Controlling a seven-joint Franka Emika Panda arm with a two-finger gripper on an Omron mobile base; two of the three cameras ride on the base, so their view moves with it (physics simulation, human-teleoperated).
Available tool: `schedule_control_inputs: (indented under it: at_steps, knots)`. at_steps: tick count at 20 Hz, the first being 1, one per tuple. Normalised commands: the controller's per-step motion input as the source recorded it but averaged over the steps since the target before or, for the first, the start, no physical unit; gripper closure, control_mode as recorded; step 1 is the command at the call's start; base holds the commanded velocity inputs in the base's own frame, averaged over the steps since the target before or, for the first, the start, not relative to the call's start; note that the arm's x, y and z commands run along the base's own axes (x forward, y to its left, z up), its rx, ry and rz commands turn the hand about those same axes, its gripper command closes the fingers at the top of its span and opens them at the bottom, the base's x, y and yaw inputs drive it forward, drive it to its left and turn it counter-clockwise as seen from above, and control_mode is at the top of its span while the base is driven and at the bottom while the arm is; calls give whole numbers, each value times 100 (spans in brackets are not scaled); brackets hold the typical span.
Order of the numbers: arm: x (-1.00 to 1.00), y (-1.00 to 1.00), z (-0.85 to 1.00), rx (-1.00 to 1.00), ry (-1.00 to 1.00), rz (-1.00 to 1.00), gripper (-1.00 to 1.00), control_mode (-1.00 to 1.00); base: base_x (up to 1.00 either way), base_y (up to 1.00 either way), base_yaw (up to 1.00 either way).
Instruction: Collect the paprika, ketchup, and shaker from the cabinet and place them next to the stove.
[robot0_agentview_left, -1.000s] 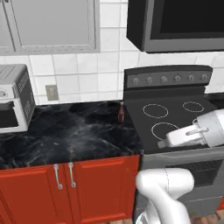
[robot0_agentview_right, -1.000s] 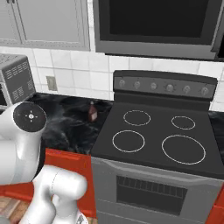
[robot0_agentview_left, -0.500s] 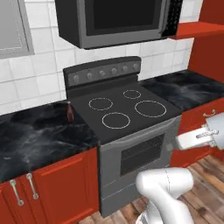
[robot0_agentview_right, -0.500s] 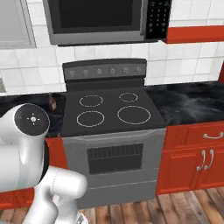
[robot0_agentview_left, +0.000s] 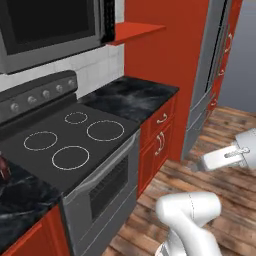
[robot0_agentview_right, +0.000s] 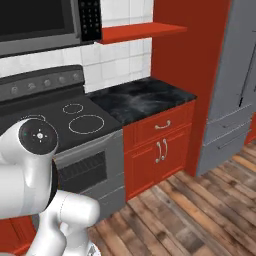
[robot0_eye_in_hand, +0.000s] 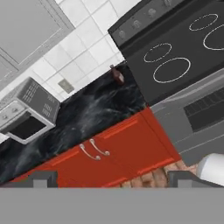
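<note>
In the upper middle of the hand view, the ketchup stands upright on the dark counter, just beside the left edge of the stove, with a toaster oven well apart at the left of the frame. At the lower left edge of the left base view a sliver of dark red, probably the same bottle, shows beside the stove. The gripper hangs with its jaws wide apart and nothing between them; in the left base view it sits at the right edge, over the wooden floor. One item looks delivered, so this reads as travel toward another pick. The paprika, the shaker and the cabinet cannot be made out here; the next move calls for bringing that cabinet into view and reaching in.
</note>
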Motion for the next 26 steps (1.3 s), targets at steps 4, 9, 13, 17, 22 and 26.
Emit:
schedule_control_inputs:
  at_steps: [4,9,13,17,22,26]
  knots:
    - [0,0,0,0,0,0,-100,100,32,-5,-64]
    - [0,0,0,0,0,0,-100,100,84,-31,-37]
    - [0,0,0,0,0,0,-100,100,87,-41,-23]
    - [0,0,0,0,0,0,-100,100,85,-49,-13]
    - [0,0,0,0,0,0,-100,100,66,-56,-9]
    - [0,0,0,0,0,0,-100,100,42,-23,-30]
